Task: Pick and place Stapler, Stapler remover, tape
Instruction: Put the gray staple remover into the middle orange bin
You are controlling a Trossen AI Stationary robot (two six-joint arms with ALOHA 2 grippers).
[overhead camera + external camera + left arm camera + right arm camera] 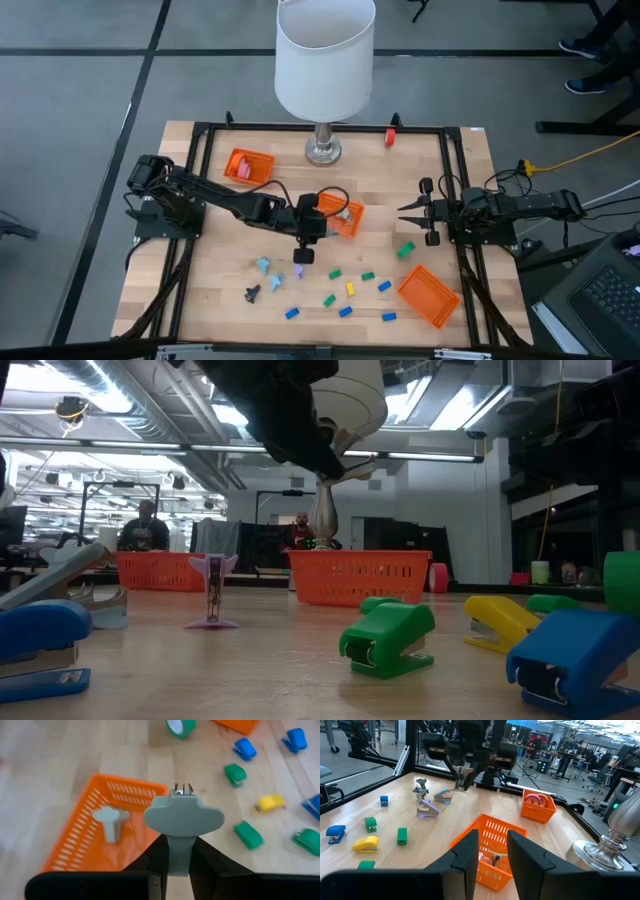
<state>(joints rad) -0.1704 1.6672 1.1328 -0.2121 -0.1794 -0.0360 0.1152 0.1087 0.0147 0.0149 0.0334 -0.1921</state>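
We are carrying a grey staple remover (183, 817) in the left hand (179, 865), fingers pinched narrow on its stem, hovering at the rim of the middle orange basket (100, 825) near the bench (210, 300) centre. To do this well we are keeping the remover upright, shifting it over the basket's open mouth rather than its rim, lowering inside the wall, then letting go, since a drop from the edge looks likely to bounce out or tip the light basket. That basket is already holding one grey remover (111, 820), so we are aiming beside it. The right hand (414, 211) is waiting by the bench's right edge with fingers close together, holding nothing in the wrist view. The back-left basket (248, 166) is holding pink tape rolls (536, 799); the front-right basket (428, 296) contents we cannot tell. Small staplers, blue (291, 313), green (329, 299) and yellow (351, 288), are lying scattered loose on the bench front, more removers (263, 265) near them, a green tape roll (405, 250) loose to the right, and a red roll (390, 137) at the back edge.
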